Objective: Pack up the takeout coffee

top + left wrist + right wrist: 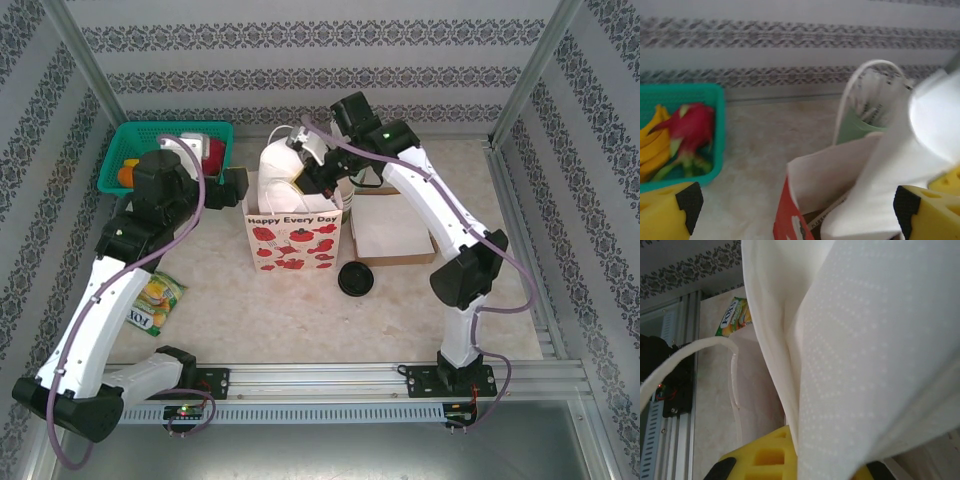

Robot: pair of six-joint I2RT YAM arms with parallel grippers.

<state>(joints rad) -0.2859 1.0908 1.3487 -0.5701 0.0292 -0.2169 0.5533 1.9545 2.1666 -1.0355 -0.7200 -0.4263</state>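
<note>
The red-and-white paper bag stands upright mid-table. My right gripper reaches over its top from the right and is shut on white paper sticking up out of the bag, which runs between the yellow fingers. My left gripper hovers by the bag's left top corner, open, with the corner between its spread pads but untouched. A round black lid lies on the table in front of the bag. The takeout coffee's cup is hidden. Something brown shows deep inside the bag; I cannot tell what.
A green basket of fruit sits at the back left, seen close as basket. A green cup of white wrapped straws stands behind the bag. A flat white box lies right of it, a snack packet front left.
</note>
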